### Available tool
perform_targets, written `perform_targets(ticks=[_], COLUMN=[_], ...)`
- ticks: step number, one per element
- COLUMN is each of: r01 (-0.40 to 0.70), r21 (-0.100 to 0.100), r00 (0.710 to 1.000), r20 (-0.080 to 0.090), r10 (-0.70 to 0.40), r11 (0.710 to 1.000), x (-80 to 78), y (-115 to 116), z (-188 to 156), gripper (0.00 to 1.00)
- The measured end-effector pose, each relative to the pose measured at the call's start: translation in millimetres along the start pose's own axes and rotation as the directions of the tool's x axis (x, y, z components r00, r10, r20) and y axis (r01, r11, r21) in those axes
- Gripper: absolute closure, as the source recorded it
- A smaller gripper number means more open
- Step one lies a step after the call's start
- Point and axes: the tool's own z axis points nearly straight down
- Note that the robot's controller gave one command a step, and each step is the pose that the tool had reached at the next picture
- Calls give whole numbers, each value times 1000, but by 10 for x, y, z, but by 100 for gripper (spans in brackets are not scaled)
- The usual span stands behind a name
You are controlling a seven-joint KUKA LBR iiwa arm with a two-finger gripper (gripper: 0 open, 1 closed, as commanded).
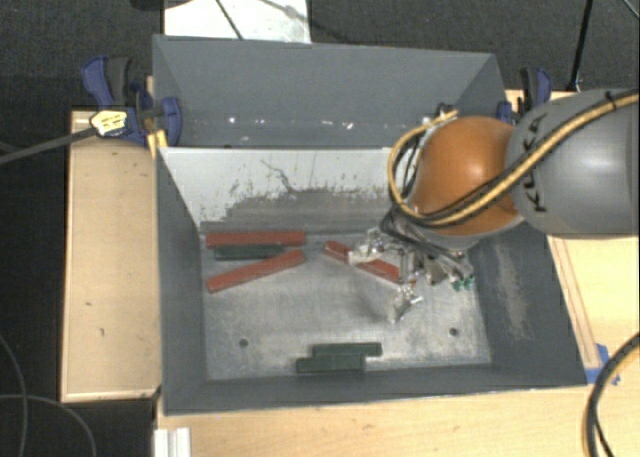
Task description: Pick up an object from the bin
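Arm (585, 170) reaches into the grey bin (185, 275) from the right, gripper (405, 295) low over the floor, right of centre.
The arm bends steeply down, with the orange wrist cover (460, 170) above the gripper and cables looped round it. Whether the claw is open or closed cannot be told. The nearest thing is a short red bar (362, 259), lying flat and slanted mid-floor, just beside the gripper on its left; its right end runs under the gripper's metalwork and contact is unclear. Well apart are two long red bars (255, 239) at the left and two dark green blocks (338, 357) by the front wall.
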Motion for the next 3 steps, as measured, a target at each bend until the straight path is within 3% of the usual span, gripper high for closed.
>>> perform_targets(ticks=[1, 2, 3], r01=[-24, 52, 98], r21=[2, -1, -2], r00=[1000, 999, 995], r20=[-4, -3, -7], r10=[24, -52, -98], r11=[1000, 999, 995], x=[75, 496, 510], y=[-137, 127, 407], z=[-12, 60, 133], gripper=[0, 0, 0])
